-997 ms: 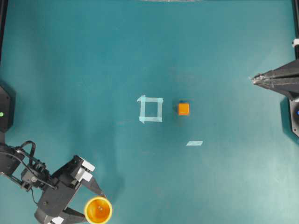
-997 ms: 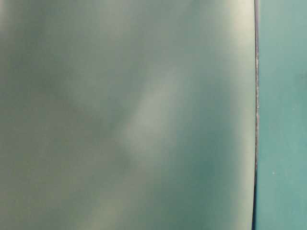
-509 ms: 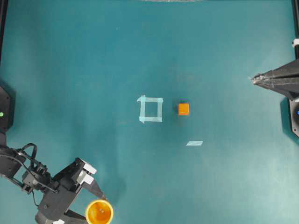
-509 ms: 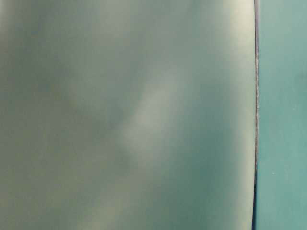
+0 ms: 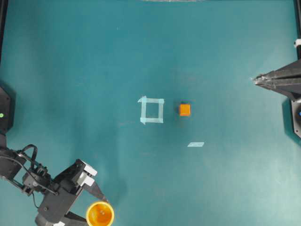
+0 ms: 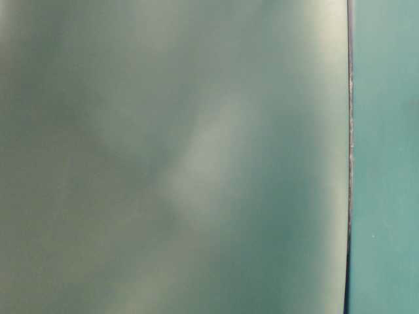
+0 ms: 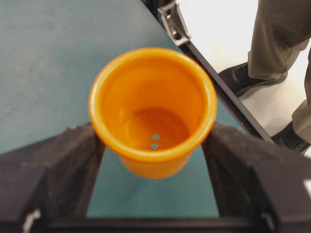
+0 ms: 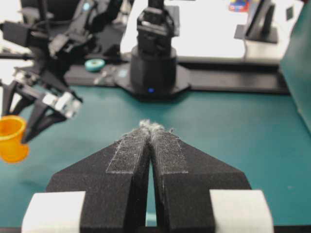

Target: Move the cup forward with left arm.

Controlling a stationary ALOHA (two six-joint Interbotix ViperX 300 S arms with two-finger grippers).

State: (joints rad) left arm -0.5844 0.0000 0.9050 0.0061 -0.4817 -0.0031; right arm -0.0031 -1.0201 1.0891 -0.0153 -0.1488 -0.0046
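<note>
Left wrist view shows my left gripper [image 7: 153,160] with its jaws spread wide on either side of the cup [image 7: 153,109], one finger [image 7: 53,165] close at each flank. Whether the pads press the wall or only stand just beside it I cannot tell from this angle, so I would not call it a firm hold. The cup stands upright, mouth up, directly ahead of my palm and centred in the gap (its axis is vertical, so no turn of the wrist looks needed). In the overhead view it [image 5: 99,214] sits at the near left corner of the table [image 5: 94,61], well apart from the cube [image 5: 185,109] and the taped square [image 5: 151,110]. My left arm is plainly the nearer one. My right gripper [image 8: 150,133] is clenched, tips together, parked far across the table. Count: one cup, one cube, one taped square, one loose tape strip [image 5: 195,144].
</note>
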